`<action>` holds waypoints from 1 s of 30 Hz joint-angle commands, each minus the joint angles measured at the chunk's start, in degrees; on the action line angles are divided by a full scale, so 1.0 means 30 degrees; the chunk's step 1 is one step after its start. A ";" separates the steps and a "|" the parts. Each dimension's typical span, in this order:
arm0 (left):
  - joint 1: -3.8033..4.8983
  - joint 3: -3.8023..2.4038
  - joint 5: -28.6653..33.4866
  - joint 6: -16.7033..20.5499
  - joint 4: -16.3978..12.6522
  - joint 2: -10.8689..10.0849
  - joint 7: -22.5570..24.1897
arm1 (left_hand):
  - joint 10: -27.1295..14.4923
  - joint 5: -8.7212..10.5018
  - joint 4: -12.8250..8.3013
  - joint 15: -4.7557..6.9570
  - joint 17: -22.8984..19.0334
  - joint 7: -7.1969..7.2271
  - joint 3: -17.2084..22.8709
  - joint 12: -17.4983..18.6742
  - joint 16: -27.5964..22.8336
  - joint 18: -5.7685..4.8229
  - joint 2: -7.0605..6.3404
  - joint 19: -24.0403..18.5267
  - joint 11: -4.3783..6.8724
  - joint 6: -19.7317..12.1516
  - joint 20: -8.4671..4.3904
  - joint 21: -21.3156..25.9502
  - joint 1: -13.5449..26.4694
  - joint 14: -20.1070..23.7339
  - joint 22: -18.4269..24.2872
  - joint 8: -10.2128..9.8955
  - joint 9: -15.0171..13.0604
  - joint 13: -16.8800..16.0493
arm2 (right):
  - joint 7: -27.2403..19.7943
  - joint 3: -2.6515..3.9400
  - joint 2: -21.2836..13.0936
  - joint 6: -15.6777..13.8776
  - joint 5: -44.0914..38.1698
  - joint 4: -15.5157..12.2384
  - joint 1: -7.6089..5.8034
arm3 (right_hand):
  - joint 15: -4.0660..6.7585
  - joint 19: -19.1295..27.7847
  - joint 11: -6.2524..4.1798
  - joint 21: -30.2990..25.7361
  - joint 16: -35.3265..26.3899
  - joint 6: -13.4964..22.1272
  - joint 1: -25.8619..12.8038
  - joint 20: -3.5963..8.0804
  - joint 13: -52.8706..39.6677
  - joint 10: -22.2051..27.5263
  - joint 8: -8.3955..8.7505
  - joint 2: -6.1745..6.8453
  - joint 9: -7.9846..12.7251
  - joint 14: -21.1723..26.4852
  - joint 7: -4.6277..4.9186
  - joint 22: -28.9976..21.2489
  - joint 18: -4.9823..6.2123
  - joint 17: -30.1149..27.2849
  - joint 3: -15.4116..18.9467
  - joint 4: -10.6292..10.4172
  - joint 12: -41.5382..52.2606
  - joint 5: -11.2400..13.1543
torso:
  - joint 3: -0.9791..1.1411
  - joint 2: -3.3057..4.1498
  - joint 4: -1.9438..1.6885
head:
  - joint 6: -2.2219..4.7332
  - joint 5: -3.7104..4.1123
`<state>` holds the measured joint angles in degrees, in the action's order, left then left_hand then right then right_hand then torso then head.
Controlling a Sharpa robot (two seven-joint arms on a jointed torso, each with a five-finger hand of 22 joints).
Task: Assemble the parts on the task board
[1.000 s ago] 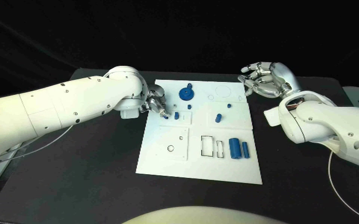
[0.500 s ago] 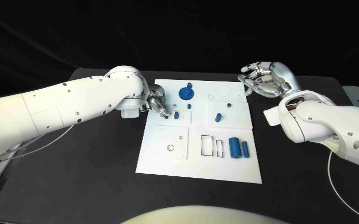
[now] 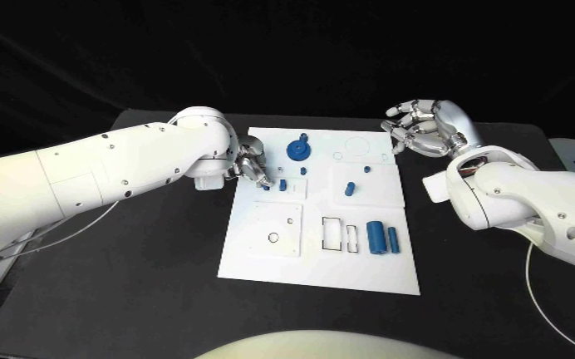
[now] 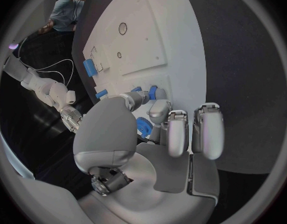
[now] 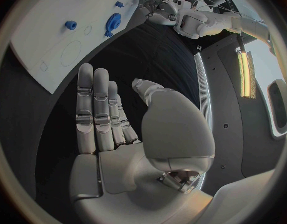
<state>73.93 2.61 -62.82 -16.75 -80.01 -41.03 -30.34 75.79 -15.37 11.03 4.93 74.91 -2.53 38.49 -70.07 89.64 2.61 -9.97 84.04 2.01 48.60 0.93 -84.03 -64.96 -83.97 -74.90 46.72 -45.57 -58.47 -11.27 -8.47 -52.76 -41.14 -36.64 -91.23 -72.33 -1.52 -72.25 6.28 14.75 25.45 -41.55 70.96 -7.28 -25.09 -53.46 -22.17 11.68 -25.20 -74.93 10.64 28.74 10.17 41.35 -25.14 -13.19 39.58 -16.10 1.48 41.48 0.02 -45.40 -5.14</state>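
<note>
The white task board lies mid-table. My left hand is at the board's left edge. Its thumb and a finger pinch a small blue part right beside a short blue peg standing in the board. A blue gear sits further back on the board, and it also shows under the palm as the gear in the left wrist view. My right hand hovers off the board's far right corner, fingers spread and empty; the right wrist view shows the same hand open.
Another blue peg stands mid-board, with a tiny blue piece behind it. Two blue cylinders lie at the right beside two rectangular slots. A square plate with a hole sits at the front left. Black table surrounds the board.
My left hand's fingertips have not moved. The right hand has not moved.
</note>
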 commanded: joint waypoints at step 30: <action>-0.0080 0.0060 -0.0046 0.0137 0.0173 -0.0052 0.0023 | 0.0134 0.0014 -0.0057 0.0299 0.5029 0.0446 -0.1279 -0.0001 0.0121 -0.0097 -0.0723 0.0469 0.0223 0.0683 -0.0263 -0.0141 0.1839 -0.2009 -0.1606 0.0249 0.0589 -0.0040 | -0.0272 0.0002 -0.0077 0.0017 0.0009 -0.0079 0.0011 | -0.0068 -0.0133 -0.0009 -0.0179 -0.0364 0.0057 -0.0320 -0.0038 0.0197 0.0100 -0.0082 -0.0208 0.0083 -0.0149 0.0086 -0.0217 0.0067 0.0184 0.0223 -0.0393 -0.0115 0.0228 | -0.0010 0.0008 0.0000 | 0.0018 0.0027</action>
<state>73.81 2.71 -62.76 -15.98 -79.50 -41.20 -30.26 76.22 -15.32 10.83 5.41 74.91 -0.90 34.92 -70.06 89.64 2.61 -12.15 84.04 2.44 50.39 0.51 -84.25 -59.92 -84.04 -74.90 47.26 -43.87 -58.53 -11.38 -8.47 -52.98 -41.17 -36.58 -91.36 -72.32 -1.73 -72.25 6.16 14.43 24.57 -41.44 70.35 -7.29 -24.55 -53.35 -22.16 11.07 -24.99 -75.13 10.54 28.14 10.17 41.86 -24.47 -14.12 39.37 -15.61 1.47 41.51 0.02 -45.32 -5.03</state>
